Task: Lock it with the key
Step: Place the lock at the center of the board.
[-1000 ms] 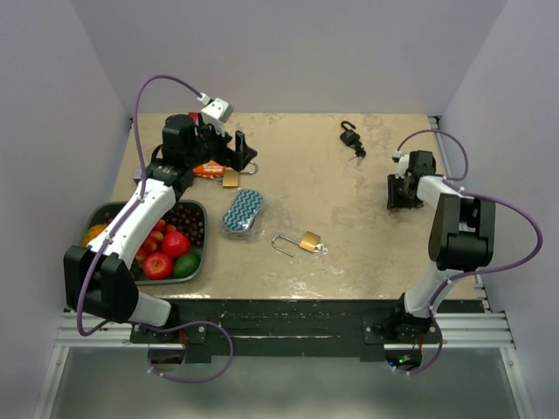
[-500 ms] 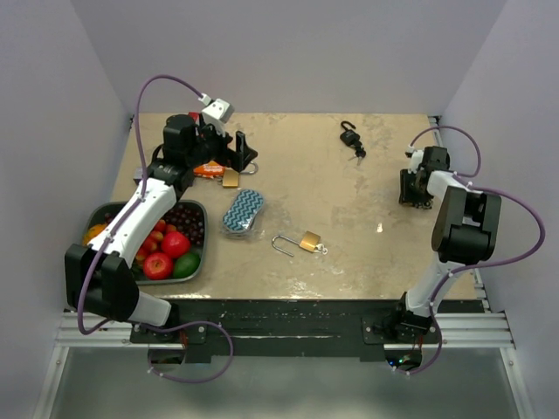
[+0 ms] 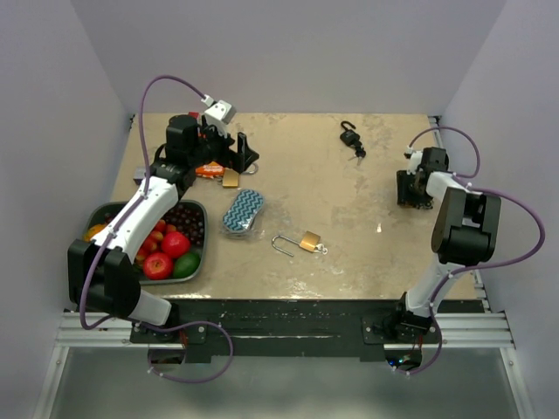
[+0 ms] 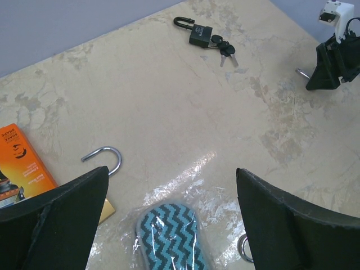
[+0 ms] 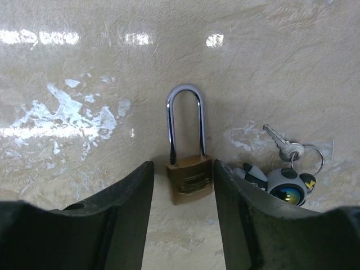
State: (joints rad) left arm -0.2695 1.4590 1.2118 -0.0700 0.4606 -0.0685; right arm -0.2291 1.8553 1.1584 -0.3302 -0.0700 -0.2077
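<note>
While left claw (image 4: 171,175) gapes wide, right claw (image 5: 183,166) stands open astride brass padlock (image 5: 189,181), key (image 5: 279,143) beside.

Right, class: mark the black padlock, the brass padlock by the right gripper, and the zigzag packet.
black padlock (image 4: 199,35), left wrist view, on its body.
brass padlock (image 5: 189,180), right wrist view, on its brass body.
zigzag packet (image 4: 170,236), left wrist view, on its patterned middle.

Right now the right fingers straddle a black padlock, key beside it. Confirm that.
Wrong colour: the padlock between the right fingers is brass, not black, as the right wrist view shows. The key does lie beside it.
</note>
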